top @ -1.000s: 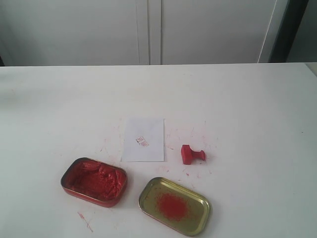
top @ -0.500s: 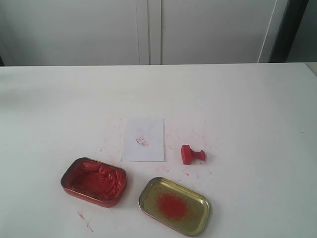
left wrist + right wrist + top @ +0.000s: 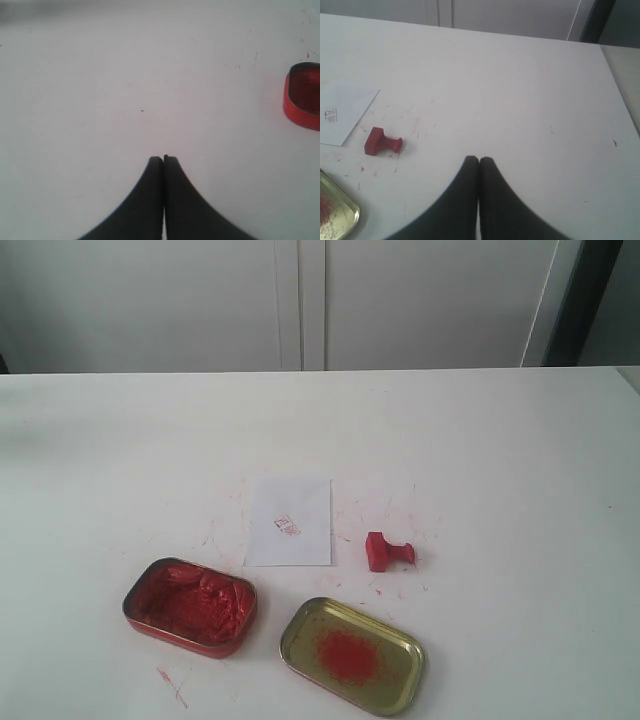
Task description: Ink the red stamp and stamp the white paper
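- My right pincer [image 3: 479,159] is hanging above the bare white table [image 3: 530,100] with its two fingers pressed together, and it is holding nothing.
- My left pincer [image 3: 163,158] is also staying fully closed and empty. From its camera I am seeing only table and, off to one side, part of the red ink tin [image 3: 304,95].
- The red stamp [image 3: 382,141] is lying on its side on the table, ahead of my right pincer and off toward the side where the paper is, well apart from the fingertips.
- Its long axis is running flat along the table: the square block is facing the white paper [image 3: 342,112] and the knob is pointing away from the paper, more or less toward my right pincer's side.
- The stamp is resting just beside the paper, not touching it, and the gold lid [image 3: 352,654] is lying closer to the pincer's base than the stamp is.
- I am judging the right pincer to be the nearer one, because its camera is showing the stamp and the left one is not.
- Compared with the earlier pictures, I am finding no change: stamp, paper, tin and lid are all lying in the same places.
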You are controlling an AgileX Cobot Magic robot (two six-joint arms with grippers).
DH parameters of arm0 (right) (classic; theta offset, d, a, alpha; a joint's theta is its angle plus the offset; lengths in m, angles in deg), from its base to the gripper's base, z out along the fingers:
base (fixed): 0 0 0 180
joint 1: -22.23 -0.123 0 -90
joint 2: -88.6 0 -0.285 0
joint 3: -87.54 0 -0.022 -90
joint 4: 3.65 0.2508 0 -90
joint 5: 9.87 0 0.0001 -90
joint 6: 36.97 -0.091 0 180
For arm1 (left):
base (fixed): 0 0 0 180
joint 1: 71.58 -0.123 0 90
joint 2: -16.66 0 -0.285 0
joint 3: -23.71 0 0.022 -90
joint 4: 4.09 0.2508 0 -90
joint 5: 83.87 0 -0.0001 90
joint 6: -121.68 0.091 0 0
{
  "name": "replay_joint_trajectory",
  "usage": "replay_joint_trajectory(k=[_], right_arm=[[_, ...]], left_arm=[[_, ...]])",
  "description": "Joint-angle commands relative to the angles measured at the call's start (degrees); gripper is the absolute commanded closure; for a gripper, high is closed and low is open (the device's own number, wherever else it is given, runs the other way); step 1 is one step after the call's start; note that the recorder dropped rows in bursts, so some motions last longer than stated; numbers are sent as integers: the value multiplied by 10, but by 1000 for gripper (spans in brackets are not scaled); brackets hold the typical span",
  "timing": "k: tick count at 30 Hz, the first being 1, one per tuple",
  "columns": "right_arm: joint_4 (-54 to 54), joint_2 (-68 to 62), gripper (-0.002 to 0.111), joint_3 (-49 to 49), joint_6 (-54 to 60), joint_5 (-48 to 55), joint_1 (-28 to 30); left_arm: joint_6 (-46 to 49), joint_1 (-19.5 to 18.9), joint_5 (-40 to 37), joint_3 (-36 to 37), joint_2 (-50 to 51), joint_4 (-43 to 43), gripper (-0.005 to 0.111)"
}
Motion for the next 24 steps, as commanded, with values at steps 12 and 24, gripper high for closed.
replay_joint_trajectory(k=[12, 24], right_arm=[[-5, 122, 108, -1, -2, -6, 5], [-5, 186, 108, -1, -2, -6, 5]], left_arm=[[0, -2, -4, 5, -3, -3, 107], [0, -2, -4, 5, -3, -3, 107]])
